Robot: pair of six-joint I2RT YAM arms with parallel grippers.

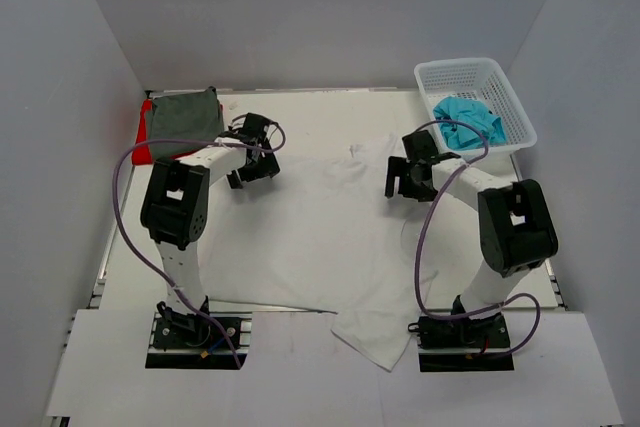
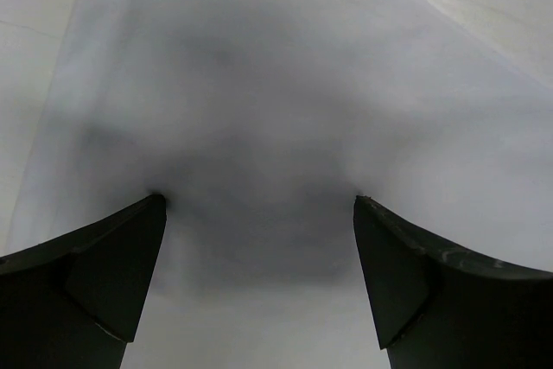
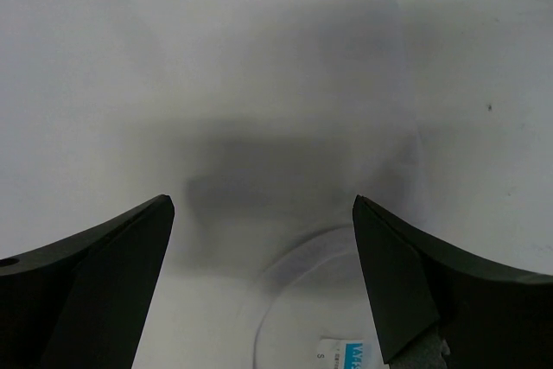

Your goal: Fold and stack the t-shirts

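- Top external, far-left corner of the table: folded grey-green t-shirt lies on top of the red t-shirt. Only a strip of red shows along the left side.
- Left gripper is just right of that stack, over the left part of the white t-shirt.
- Left wrist view: left gripper has its fingers wide apart with nothing between them. White cloth fills the gap and carries a soft shadow. Cannot tell whether the tips touch it.
- Table centre: the white t-shirt is spread flat and loosely wrinkled. One corner trails to the near edge, just left of the right arm's base.
- Right gripper is over the white shirt's right part, near the basket.
- Right wrist view: right gripper also has its fingers spread and gripping nothing. The white shirt lies below them — the curved neckline and a small printed label show at the bottom of the frame.
- Far right: white lattice basket holds the crumpled turquoise t-shirt, apart from the white shirt.
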